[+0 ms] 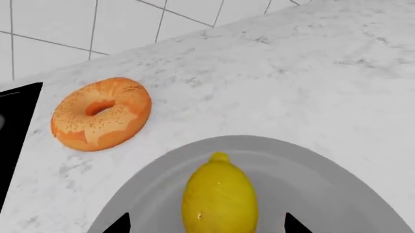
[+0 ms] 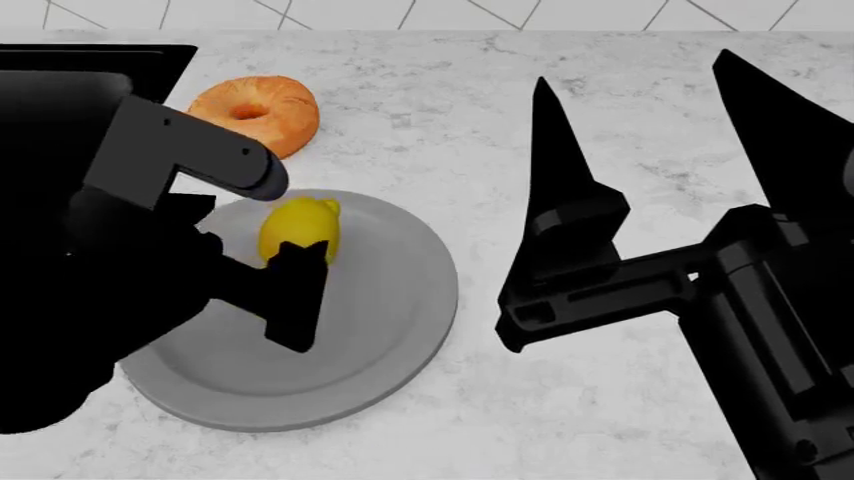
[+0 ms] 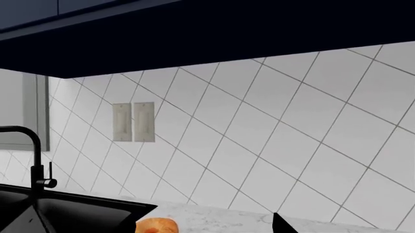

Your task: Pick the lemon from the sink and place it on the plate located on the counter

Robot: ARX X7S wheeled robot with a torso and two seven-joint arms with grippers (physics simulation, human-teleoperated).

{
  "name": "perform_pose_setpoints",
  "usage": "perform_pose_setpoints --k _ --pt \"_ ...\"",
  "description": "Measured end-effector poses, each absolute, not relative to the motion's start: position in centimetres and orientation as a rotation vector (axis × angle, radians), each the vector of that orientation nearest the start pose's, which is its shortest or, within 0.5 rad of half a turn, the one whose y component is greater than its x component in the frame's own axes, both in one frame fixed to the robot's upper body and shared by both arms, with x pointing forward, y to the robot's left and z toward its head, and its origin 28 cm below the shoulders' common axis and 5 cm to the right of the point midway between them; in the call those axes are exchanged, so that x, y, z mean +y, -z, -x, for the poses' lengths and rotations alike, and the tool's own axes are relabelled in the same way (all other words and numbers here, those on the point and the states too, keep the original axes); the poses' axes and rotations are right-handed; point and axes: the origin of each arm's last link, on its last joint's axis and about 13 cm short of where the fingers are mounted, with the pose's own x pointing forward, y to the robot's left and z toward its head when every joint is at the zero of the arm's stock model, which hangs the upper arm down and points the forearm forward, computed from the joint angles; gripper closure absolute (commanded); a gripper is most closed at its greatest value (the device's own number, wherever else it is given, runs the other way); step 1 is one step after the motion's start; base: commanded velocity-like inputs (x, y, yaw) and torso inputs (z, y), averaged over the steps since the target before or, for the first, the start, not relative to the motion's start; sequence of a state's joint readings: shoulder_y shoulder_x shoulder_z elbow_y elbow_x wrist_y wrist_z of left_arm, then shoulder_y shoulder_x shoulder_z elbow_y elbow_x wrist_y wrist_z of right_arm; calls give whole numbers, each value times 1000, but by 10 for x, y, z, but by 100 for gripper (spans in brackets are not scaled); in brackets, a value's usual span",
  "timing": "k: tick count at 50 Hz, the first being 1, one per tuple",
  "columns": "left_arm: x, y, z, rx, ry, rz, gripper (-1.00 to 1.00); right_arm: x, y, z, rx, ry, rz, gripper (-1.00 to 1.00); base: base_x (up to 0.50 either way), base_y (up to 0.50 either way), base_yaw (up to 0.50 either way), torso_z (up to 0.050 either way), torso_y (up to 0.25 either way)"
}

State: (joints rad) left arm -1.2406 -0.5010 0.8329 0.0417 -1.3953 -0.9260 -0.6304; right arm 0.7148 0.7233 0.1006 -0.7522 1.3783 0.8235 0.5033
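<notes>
The yellow lemon (image 1: 219,199) lies on the grey plate (image 1: 324,179), its nub pointing toward the back right. In the head view the lemon (image 2: 300,230) rests on the back part of the plate (image 2: 387,330). My left gripper (image 1: 207,227) is open, with a fingertip on each side of the lemon and a gap on both sides. My right gripper (image 2: 630,68) is open and empty, raised above the marbled counter (image 2: 601,400) to the right of the plate. The corner of the black sink (image 2: 80,60) shows at the far left.
An orange donut (image 2: 256,112) lies on the counter between the sink and the plate, and also shows in the left wrist view (image 1: 100,114). The right wrist view shows the black faucet (image 3: 26,141), the sink (image 3: 65,213) and a tiled wall (image 3: 259,121) behind the counter.
</notes>
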Motion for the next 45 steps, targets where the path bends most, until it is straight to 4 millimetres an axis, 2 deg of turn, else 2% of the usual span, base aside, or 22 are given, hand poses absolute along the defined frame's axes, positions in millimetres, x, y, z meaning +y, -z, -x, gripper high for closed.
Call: perform_pose_setpoints --k 7,16,26,45 --pt "178 -257 -279 253 351 -192 -100 -149 -281 -198 -346 -346 -84 -100 0 0 0 0 0" --pt "183 -268 -236 135 292 -196 -100 -151 -282 -195 -351 -345 -89 -100 0 0 0 0 0" --pt "188 -280 -191 2 212 -207 -100 -153 -283 -182 -351 -339 -89 -100 0 0 0 0 0" --pt "210 -298 -128 -164 88 -239 -100 -164 -291 -129 -335 -226 -61 -100 0 0 0 0 0"
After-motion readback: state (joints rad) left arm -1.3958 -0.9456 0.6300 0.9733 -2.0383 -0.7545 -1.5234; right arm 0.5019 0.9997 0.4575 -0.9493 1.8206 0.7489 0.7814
